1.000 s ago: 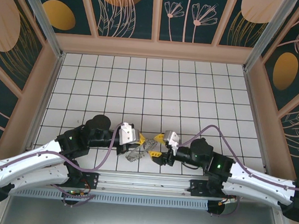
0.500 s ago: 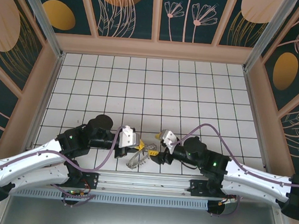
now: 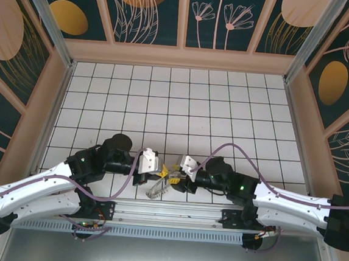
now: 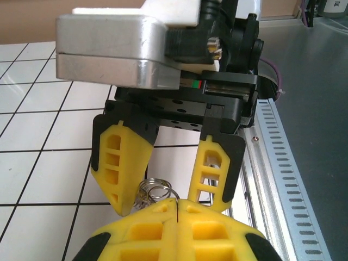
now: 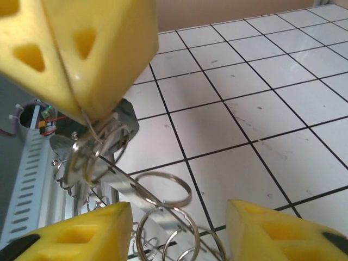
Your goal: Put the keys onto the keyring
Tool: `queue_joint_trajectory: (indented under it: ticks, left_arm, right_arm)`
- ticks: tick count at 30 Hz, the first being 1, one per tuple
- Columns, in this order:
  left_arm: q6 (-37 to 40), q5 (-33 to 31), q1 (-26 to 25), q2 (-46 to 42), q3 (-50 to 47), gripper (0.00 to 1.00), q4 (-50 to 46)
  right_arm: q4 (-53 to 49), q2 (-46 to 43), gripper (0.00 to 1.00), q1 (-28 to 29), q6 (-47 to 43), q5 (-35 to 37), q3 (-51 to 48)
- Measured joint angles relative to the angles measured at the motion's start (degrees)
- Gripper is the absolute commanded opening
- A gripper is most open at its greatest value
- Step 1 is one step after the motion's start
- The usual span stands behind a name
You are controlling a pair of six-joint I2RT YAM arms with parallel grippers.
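The keyring (image 3: 156, 189) dangles as a floppy metal hoop fringed with small loops, close to the near edge. My left gripper (image 3: 162, 171) is shut on it. In the left wrist view its tips (image 4: 178, 202) pinch thin wire coils of the keyring (image 4: 155, 190). My right gripper (image 3: 173, 177) meets it head-on and is open. Its yellow fingers (image 4: 117, 163) stand on either side of the left tips. In the right wrist view, the keyring's flat strip and loops (image 5: 131, 191) hang between my right gripper's (image 5: 179, 209) open jaws, below the left fingers (image 5: 92, 49). The keys are out of view.
A slotted aluminium rail (image 3: 173, 213) runs along the near edge right under both grippers, also visible as the rail (image 4: 272, 163) beside the tiles. White tiled floor (image 3: 182, 107) stretches away to wooden walls. Purple cables (image 3: 222, 148) loop over both wrists.
The right arm has reached left until its fingers bracket the left gripper's tips. The left gripper has shifted a little toward it, and the keyring still hangs from it.
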Motion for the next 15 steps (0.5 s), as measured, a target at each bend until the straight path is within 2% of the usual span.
queue_joint_trajectory:
  ticks: [11, 15]
  left_arm:
    - [0.04, 0.11, 0.00, 0.00, 0.26, 0.00, -0.04]
    - [0.04, 0.09, 0.00, 0.00, 0.76, 0.00, -0.04]
  right_arm:
    - [2.36, 1.33, 0.36, 0.00, -1.49, -2.43, 0.00]
    - [2.36, 1.36, 0.30, 0.00, -1.81, -2.49, 0.00]
